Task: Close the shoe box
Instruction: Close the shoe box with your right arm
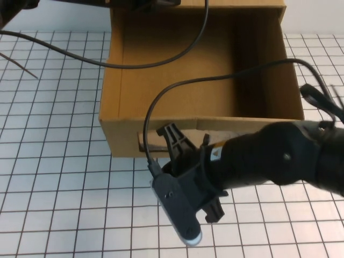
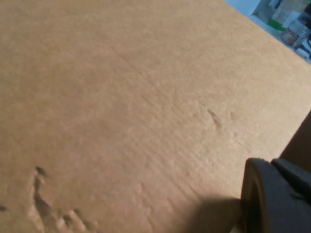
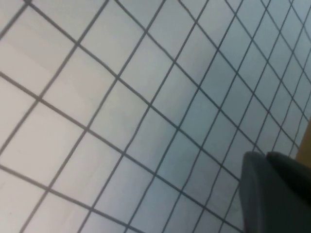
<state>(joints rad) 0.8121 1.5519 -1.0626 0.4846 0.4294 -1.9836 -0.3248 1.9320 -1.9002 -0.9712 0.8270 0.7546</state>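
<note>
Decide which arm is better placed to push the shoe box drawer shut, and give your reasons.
Probably the right: the right gripper sits at the open shoe box's front wall. The left gripper hangs close over plain cardboard farther back.

Counted one shoe box [image 1: 177, 75], brown cardboard, drawer pulled out, on one gridded table [image 1: 54, 188]. Saw two of my claws: right claw [image 1: 191, 166] low in front of box face, seen from above; left claw [image 2: 274, 196] only as dark edge against cardboard in its wrist view. Two black cables [image 1: 161, 59] crossed over box. One window in box front, partly hidden by my arm.
</note>
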